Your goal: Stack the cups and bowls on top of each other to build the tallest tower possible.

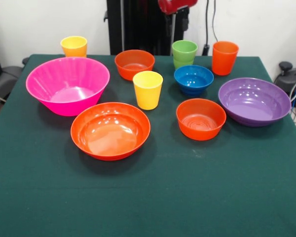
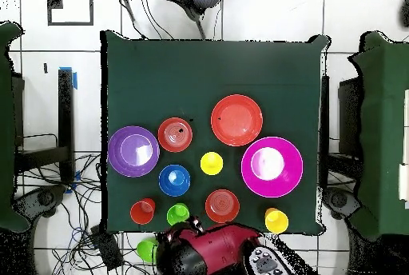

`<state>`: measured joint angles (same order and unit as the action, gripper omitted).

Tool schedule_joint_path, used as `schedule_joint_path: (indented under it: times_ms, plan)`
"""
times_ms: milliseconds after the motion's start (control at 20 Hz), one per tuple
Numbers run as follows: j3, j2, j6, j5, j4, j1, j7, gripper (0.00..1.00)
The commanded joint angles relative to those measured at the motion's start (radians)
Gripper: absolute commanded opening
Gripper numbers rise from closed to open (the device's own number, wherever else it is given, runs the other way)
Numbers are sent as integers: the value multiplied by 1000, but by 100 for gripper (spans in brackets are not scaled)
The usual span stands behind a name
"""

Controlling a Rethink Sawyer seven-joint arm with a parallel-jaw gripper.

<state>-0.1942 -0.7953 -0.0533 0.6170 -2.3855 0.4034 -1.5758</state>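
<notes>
From my remote station I read the green bench [image 1: 153, 197] left to right in the front view: big pink bowl [image 1: 67, 85] with a yellow cup [image 1: 74, 46] behind it, wide orange bowl [image 1: 110, 130], small orange bowl [image 1: 134, 63], second yellow cup [image 1: 148, 89], green cup [image 1: 184, 53], blue bowl [image 1: 194, 79], another small orange bowl [image 1: 201, 118], tall orange cup [image 1: 224, 57], wide purple bowl [image 1: 254, 101], all standing apart, nothing stacked. I judge the tower is not started, so the first move needs the pink bowl as base and a wide bowl onto it. The arm [image 2: 209, 249] is drawn back at the bench edge, I cannot tell the state of its claw, and I find no readable writing or brand.
</notes>
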Motion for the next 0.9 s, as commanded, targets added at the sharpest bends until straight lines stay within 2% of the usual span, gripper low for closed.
schedule_joint_path:
  times_ms: [50,200,350,600,750,900]
  plan:
    - [-40,77,69,72,17,-79,-96,100]
    - [4,67,117,64,42,-111,-127,100]
    - [-11,55,113,49,41,-99,-126,100]
    - [52,71,151,49,67,-144,-136,100]
    - [62,61,155,54,72,-142,-124,100]
    - [37,45,135,49,66,-113,-110,100]
